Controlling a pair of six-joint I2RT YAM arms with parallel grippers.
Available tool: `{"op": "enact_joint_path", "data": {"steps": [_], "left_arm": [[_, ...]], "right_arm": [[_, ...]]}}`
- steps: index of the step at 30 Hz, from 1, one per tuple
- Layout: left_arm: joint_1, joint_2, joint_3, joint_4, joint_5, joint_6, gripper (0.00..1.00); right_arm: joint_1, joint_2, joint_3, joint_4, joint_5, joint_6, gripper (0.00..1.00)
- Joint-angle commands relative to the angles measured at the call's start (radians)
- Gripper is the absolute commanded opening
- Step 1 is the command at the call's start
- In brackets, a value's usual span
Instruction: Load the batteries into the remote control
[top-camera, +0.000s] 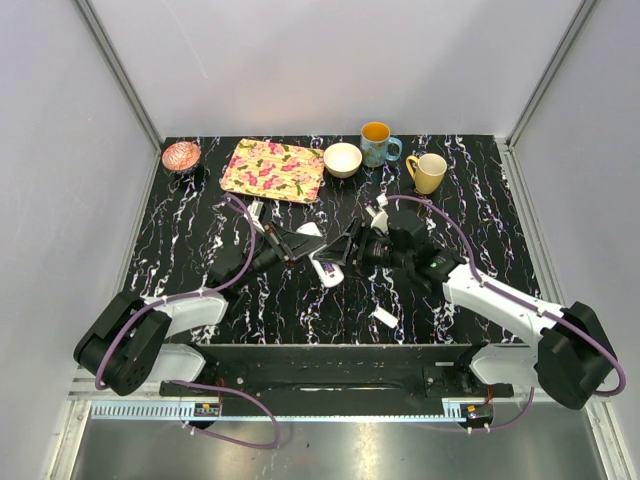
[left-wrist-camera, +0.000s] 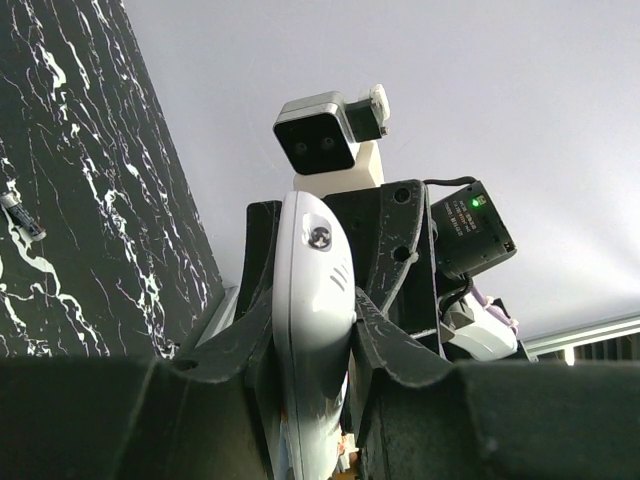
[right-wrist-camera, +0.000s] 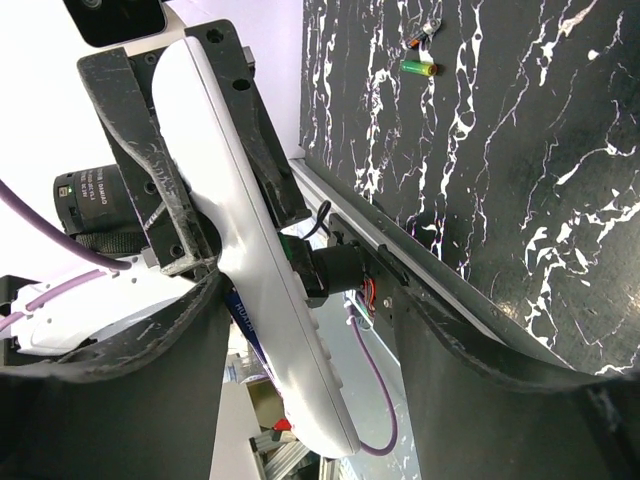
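Near side of the floral tray (top-camera: 272, 170), slim white round-ended remote control (top-camera: 327, 264) is clamped in the left gripper (left-wrist-camera: 310, 340); right gripper (right-wrist-camera: 305, 300) is spread apart around it

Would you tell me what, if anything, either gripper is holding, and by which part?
The left gripper clamps the slim white plastic remote control by its two long edges; the right gripper stands open around it, gripping nothing.

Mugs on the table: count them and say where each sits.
2. A teal mug stands at the far edge, right of the white bowl; a yellow mug sits just right of it, slightly nearer. No others look hidden.
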Motion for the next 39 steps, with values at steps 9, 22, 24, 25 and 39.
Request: {"op": "enact_joint_path", "data": {"steps": [9,22,24,25,39], "left_arm": [[0.008,-0.019,0.099,0.312,0.022,-0.186,0.00],[0.038,-0.045,0.145,0.276,0.033,-0.169,0.00],[0.039,-0.049,0.145,0.262,0.033,-0.159,0.00],[0.038,-0.049,0.145,0.254,0.039,-0.152,0.00],[0.036,-0.114,0.063,-0.226,0.039,0.125,0.00]], "right_arm": [[-0.006,0.030,-0.033,-0.062,-0.037,-0.081,0.65],[-0.008,0.033,-0.074,-0.029,-0.071,-0.062,0.67],[-0.005,0.031,-0.074,-0.028,-0.074,-0.062,0.67],[-0.006,0.031,-0.073,-0.028,-0.076,-0.062,0.68],[-0.009,0.039,0.235,-0.244,-0.031,-0.189,0.78]]}}
